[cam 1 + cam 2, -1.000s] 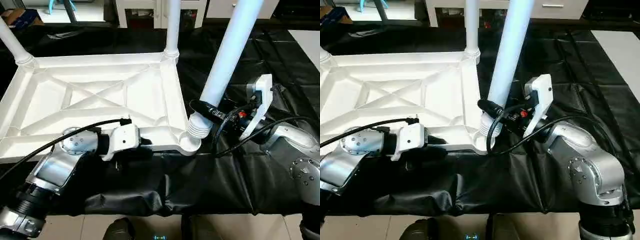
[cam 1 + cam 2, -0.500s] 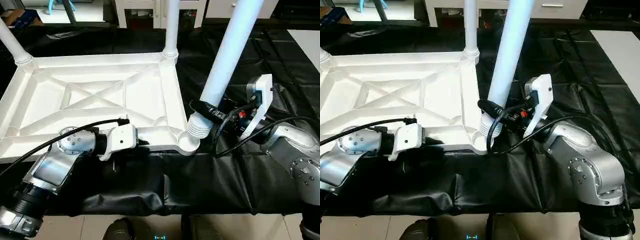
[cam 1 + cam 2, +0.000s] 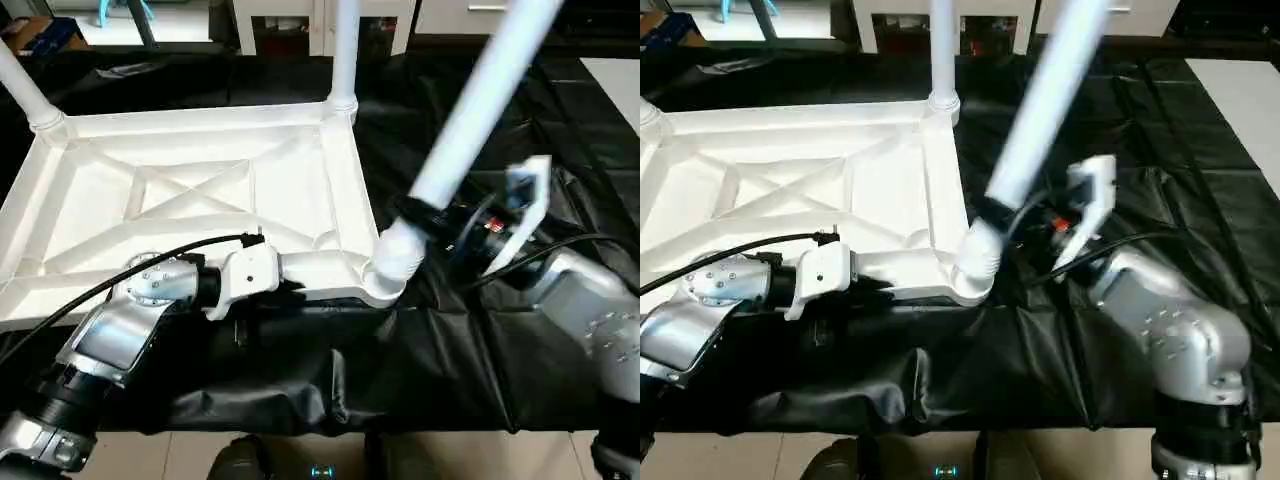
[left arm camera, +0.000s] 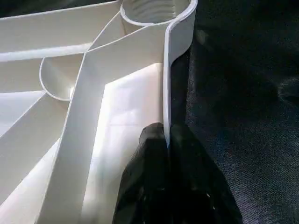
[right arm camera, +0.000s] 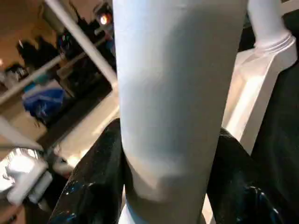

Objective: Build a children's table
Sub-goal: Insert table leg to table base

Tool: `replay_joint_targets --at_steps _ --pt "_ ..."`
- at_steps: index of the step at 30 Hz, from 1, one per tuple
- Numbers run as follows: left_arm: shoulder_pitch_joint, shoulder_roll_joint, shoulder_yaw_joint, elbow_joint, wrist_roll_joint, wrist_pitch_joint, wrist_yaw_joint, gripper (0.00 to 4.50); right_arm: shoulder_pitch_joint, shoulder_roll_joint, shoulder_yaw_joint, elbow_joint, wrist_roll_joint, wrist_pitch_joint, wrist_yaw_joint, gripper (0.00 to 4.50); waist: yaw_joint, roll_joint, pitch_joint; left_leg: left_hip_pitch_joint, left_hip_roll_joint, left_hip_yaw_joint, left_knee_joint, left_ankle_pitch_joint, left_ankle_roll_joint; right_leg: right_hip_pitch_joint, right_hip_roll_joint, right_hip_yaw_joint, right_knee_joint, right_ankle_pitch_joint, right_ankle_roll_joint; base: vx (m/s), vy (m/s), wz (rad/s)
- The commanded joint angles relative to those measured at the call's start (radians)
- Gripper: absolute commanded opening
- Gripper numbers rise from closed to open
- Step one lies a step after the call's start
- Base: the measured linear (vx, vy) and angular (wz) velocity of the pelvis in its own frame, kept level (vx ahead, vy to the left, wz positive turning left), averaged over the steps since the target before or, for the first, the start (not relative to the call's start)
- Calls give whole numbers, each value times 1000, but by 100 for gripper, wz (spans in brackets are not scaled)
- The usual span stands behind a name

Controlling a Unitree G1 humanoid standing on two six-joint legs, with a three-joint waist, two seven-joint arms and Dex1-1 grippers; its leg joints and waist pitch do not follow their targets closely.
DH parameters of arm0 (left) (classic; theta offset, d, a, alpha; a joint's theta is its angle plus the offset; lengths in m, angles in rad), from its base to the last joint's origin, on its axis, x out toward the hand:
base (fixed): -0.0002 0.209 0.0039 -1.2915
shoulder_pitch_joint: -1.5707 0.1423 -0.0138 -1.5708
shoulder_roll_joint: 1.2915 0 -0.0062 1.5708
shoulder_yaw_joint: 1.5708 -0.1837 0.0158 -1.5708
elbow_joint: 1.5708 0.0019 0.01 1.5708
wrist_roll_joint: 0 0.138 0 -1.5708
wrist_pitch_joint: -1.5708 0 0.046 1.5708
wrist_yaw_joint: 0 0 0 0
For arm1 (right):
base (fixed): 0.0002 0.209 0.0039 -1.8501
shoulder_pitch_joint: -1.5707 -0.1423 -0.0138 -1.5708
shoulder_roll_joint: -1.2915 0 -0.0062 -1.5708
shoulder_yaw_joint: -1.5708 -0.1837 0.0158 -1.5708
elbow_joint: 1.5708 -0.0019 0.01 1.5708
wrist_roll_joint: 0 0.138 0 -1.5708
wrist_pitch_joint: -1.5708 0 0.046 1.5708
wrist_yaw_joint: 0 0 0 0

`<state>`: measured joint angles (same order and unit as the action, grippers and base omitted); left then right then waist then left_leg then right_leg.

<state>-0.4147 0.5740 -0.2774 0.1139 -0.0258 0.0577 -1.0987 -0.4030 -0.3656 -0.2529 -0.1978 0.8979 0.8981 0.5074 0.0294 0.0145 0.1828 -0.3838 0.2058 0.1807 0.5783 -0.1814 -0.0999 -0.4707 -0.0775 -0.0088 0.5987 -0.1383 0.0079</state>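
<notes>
Leg (image 3: pixel 470 110) light, stiff, smooth: right gripper (image 3: pixel 440 222) clamps it low near corner socket (image 3: pixel 385 280); left gripper (image 4: pixel 167 144) pinches tabletop (image 3: pixel 190 190) rim wall, best hold

This looks like a robot test room or lab, not a home. The table (image 3: pixel 440 380) is draped in loose, wrinkled black cloth (image 3: pixel 1200 130) that hangs over its near edge, above a pale tiled floor (image 3: pixel 150 450). Behind it stands white furniture (image 3: pixel 290 20) with glass-paned doors, beside a cardboard box (image 3: pixel 35 35) on the floor. The right wrist view shows cluttered, dim shelving (image 5: pixel 51 79) and a small light (image 5: pixel 105 18).
</notes>
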Motion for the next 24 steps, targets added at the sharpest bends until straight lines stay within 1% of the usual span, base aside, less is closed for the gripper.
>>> replay_joint_targets --at_steps 1,2,3,4,6,9,11,13,14,15,16,18,20,21,23,24 --pt "37 -14 -6 36 -9 6 29 0 -11 1 -29 -9 42 26 -16 188 -2 -18 -68 9 -4 12 -69 -152 35 63 -25 24 -74 -310 -182 0 0 0" --pt "40 -12 -5 31 -9 9 25 0 -24 -1 -44 0 68 48 -31 187 -4 -19 -69 10 -4 12 -69 -142 35 65 -25 24 -73 -307 -179 0 0 0" --pt "40 -12 -5 31 -9 9 25 0 -24 -1 -44 0 68 48 -31 187 -3 -18 -70 9 -4 11 -70 -136 37 66 -25 23 -72 -300 -180 0 0 0" --pt "44 -9 -6 28 -8 9 20 0 -30 -3 -52 7 88 71 -41 187 -4 -20 -70 10 -4 12 -70 -130 38 65 -24 23 -72 -296 -180 0 0 0" --pt "48 -9 -7 23 -11 11 15 0 -29 -12 -48 9 90 92 -39 187 -4 -17 -70 11 -3 12 -70 -126 38 63 -24 23 -72 -287 -182 0 0 0" --pt "52 -10 -6 20 -10 9 15 0 -24 -25 -36 3 84 108 -36 187 -3 -19 -71 11 -3 14 -69 -116 39 65 -23 23 -69 -259 -188 0 0 0" --pt "53 -9 -7 17 0 -2 17 0 -8 -56 21 -30 18 72 -16 187 -2 -18 -70 9 -3 14 -70 -120 33 66 -23 23 -71 -270 -182 0 0 0" --pt "55 -9 -8 11 1 -3 16 0 -7 -56 47 -45 -17 34 -13 187 -3 -17 -71 9 -3 15 -69 -128 29 64 -25 23 -72 -281 -178 0 0 0" --pt "55 -9 -9 11 1 -3 16 0 -7 -55 49 -46 -20 30 -12 187 -3 -19 -70 9 -3 15 -70 -139 30 64 -26 24 -74 -299 -174 0 0 0" --pt "56 -9 -10 7 2 -2 15 0 -3 -59 69 -54 -43 8 -2 187 -2 -18 -71 9 -3 14 -70 -141 30 64 -26 24 -74 -305 -172 0 0 0" --pt "56 -9 -10 7 2 -2 15 0 -3 -59 69 -54 -43 8 -2 187 -3 -18 -71 9 -2 14 -70 -142 29 63 -26 24 -74 -309 -170 0 0 0" --pt "56 -8 -12 4 6 -4 15 0 5 -63 91 -66 -63 -7 12 187 -2 -19 -72 9 -2 14 -70 -134 30 64 -25 24 -72 -296 -168 0 0 0" --pt "57 -8 -14 2 9 -6 17 0 16 -69 115 -78 -80 -20 27 187 -2 -19 -73 9 -1 14 -69 -129 36 65 -25 24 -71 -278 -171 0 0 0" --pt "58 -8 -14 1 10 -7 17 0 23 -74 130 -82 -94 -33 37 187 -2 -21 -75 9 -1 15 -68 -123 39 65 -24 24 -69 -266 -176 0 0 0" --pt "60 -10 -15 -1 13 -8 20 0 33 -81 159 -86 -121 -60 57 187 -2 -21 -74 8 -2 15 -68 -120 42 66 -25 24 -69 -261 -179 0 0 0" --pt "60 -10 -16 -1 13 -9 20 0 34 -83 162 -86 -124 -61 59 187 -2 -20 -73 8 -1 15 -68 -124 44 65 -24 24 -69 -263 -179 0 0 0"
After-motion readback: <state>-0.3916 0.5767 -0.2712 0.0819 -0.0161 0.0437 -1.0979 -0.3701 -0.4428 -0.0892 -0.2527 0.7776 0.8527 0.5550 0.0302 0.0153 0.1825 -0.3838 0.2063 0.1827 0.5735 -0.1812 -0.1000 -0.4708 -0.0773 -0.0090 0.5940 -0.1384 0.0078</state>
